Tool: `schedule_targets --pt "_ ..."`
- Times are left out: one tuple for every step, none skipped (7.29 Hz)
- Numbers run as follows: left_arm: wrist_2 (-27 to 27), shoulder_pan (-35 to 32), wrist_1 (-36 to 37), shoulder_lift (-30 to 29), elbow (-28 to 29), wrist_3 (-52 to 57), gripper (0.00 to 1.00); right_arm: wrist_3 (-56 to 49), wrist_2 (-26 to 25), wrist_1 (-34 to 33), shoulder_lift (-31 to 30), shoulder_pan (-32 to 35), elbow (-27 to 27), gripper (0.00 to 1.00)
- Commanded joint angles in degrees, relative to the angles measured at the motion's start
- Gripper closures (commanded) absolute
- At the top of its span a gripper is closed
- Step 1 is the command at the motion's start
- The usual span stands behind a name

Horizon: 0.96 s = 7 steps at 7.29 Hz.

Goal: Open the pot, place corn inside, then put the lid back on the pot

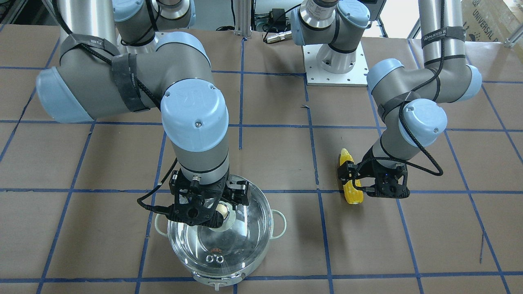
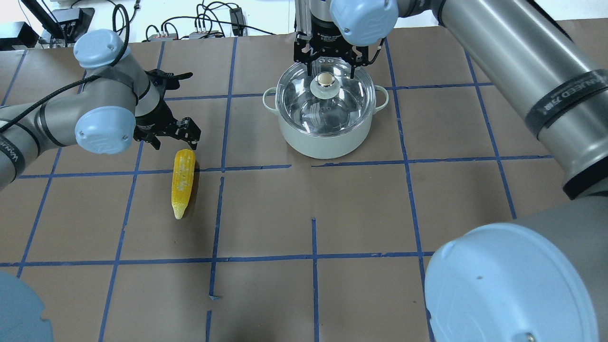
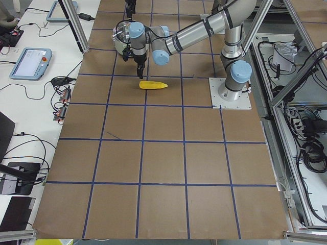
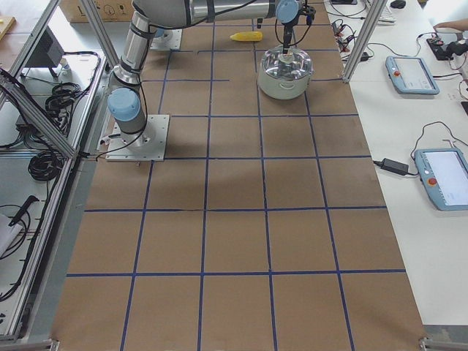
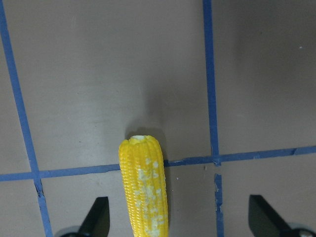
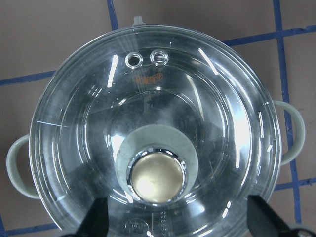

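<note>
Near end of the corn [image 5: 144,187] cut off in the left wrist view. Yellow with pale spots, flat on the table [image 2: 266,213], under the left gripper [image 5: 177,207], fingers wide apart. Clear lid [image 6: 148,94] sitting on the pot [image 2: 323,142], right gripper [image 6: 177,212] spread wide over the knob [image 6: 157,180].

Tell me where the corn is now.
In the overhead view the corn lies on the left, across a blue tape line, beneath the open left gripper, left of the pot.
</note>
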Motion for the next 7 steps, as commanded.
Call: schedule_targets --pt "0.1 0.9 3.3 0.5 -3.6 -0.4 0.00 1.4 0.0 -2.5 2.6 0.3 -0.3 0.02" --pt "0.1 0.9 5.5 0.3 -5.4 -0.5 0.00 1.4 0.0 -2.7 2.8 0.3 -0.2 0.11" --pt "0.1 0.9 8.2 -0.2 -6.9 -0.6 0.00 1.4 0.0 -2.7 3.3 0.3 -0.2 0.12" --pt "0.1 0.9 10.9 -0.5 -8.9 -0.7 0.00 1.4 -0.1 -2.7 3.4 0.3 -0.3 0.15" --pt "0.1 0.9 14.2 -1.3 -10.6 -0.6 0.00 1.5 -0.1 -2.3 3.2 0.5 -0.3 0.23" --pt "0.1 0.9 15.3 -2.1 -11.2 -0.6 0.00 1.4 -0.2 -1.7 3.2 0.5 -0.1 0.36" --pt "0.1 0.9 15.6 -2.3 -11.3 -0.6 0.00 1.4 0.3 -1.3 3.2 0.6 -0.1 0.49"
